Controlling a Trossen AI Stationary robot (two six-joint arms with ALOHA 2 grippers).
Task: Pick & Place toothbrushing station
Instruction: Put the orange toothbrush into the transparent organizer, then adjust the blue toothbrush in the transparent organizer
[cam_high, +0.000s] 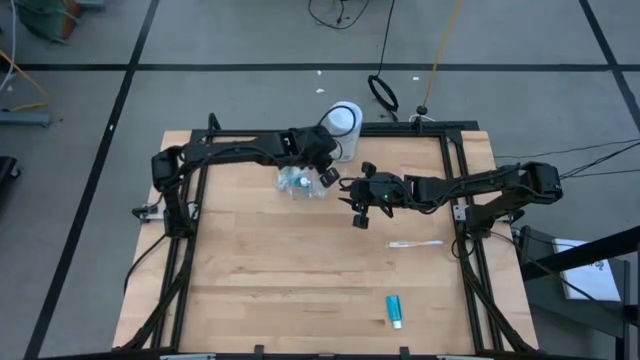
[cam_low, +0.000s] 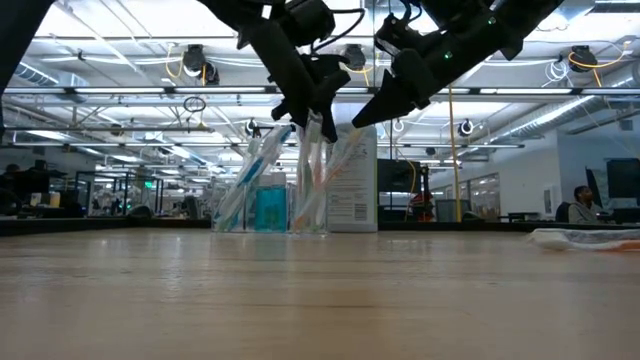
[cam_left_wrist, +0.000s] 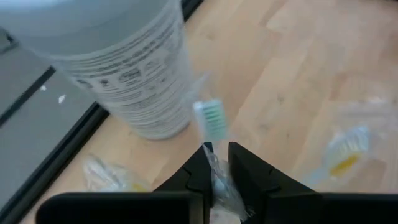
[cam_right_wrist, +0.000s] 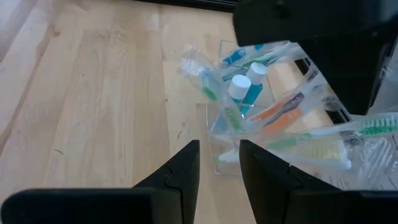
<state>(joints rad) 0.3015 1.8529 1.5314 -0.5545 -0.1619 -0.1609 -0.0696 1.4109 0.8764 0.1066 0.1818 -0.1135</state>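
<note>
A: Holder (cam_high: 300, 183) standing upright at the far middle of the table (cam_high: 300, 290), just beside the white tub (cam_high: 342, 126). Already stocked: several wrapped brushes and a blue tube upright in its compartments.

B: Left gripper (cam_left_wrist: 217, 163)?

A: Over the holder, fingers pinched close on a wrapped brush (cam_left_wrist: 212, 118), green bristles poking out past the tips. Looks like a grip not yet let go, brush partway into a slot.

B: Right gripper (cam_right_wrist: 219, 163)?

A: Hovering near the holder on its right side, fingers parted, nothing between them. Waiting, by the look of it.

B: Left to do?

A: Two items lying loose on the table: a wrapped brush (cam_high: 415, 243) toward the right edge, a blue tube (cam_high: 395, 311) nearer the front, both well apart from the holder. So mostly loaded, not finished. Next, probably: release this brush, then fetch the loose ones.

B: Risks?

A: Crowded slots, slippery wrappers; easy to nudge the light holder or snag a neighbouring brush on the way out.
</note>
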